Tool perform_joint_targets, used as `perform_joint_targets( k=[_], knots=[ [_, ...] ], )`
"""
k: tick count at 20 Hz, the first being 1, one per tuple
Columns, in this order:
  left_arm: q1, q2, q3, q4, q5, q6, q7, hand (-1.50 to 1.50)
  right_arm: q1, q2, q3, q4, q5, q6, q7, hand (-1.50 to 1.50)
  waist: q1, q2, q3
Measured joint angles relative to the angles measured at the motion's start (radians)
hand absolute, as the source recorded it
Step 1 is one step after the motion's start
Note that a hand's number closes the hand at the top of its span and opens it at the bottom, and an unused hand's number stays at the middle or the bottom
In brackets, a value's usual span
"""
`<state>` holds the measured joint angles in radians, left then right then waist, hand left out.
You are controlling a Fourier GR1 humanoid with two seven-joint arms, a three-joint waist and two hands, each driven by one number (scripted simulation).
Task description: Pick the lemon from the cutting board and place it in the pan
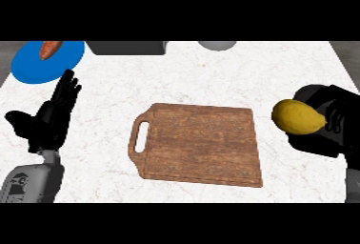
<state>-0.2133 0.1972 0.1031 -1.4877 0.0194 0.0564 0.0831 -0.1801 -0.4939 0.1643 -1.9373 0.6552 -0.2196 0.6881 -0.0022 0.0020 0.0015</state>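
Note:
The yellow lemon [298, 116] is off the wooden cutting board [197, 144] and held at the right side of the view. My right hand [332, 120] is curled round it, its black fingers behind and beneath the fruit. The board lies bare in the middle of the white counter, its handle slot toward the left. My left hand [51, 116] rests open at the left, fingers pointing up. No pan that I can identify is in view.
A blue plate [42, 63] carrying an orange carrot [50, 49] sits at the back left. A dark grey box-like object [128, 47] and a grey round object [216, 45] stand along the counter's far edge.

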Motion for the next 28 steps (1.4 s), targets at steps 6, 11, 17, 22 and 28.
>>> perform_joint_targets(
  k=[6,11,17,22,28],
  knots=[
    [-0.001,-0.01,-0.01,0.008,-0.011,-0.001,-0.02,0.0,-0.024,-0.078,-0.179,0.333,-0.086,-0.055,-0.288,1.5,0.011,0.004,0.0],
    [-0.021,-0.012,-0.008,0.016,-0.007,-0.004,-0.007,0.0,-0.106,-0.12,-0.262,0.657,-0.071,-0.126,-0.495,1.5,0.022,0.006,0.001],
    [-0.04,-0.011,-0.007,0.029,0.0,-0.018,-0.016,0.0,-0.26,-0.129,-0.351,1.079,-0.099,-0.203,-0.749,1.5,0.04,0.012,0.002],
    [-0.066,-0.021,-0.022,0.029,-0.015,-0.005,0.009,0.0,-0.365,-0.119,-0.416,1.332,-0.152,-0.192,-0.895,-1.5,0.049,0.016,0.003],
    [-0.065,-0.023,-0.026,0.033,-0.019,-0.01,-0.002,0.0,-0.423,-0.112,-0.463,1.517,-0.235,0.021,-0.971,-1.5,0.057,0.02,0.004]
  ],
)
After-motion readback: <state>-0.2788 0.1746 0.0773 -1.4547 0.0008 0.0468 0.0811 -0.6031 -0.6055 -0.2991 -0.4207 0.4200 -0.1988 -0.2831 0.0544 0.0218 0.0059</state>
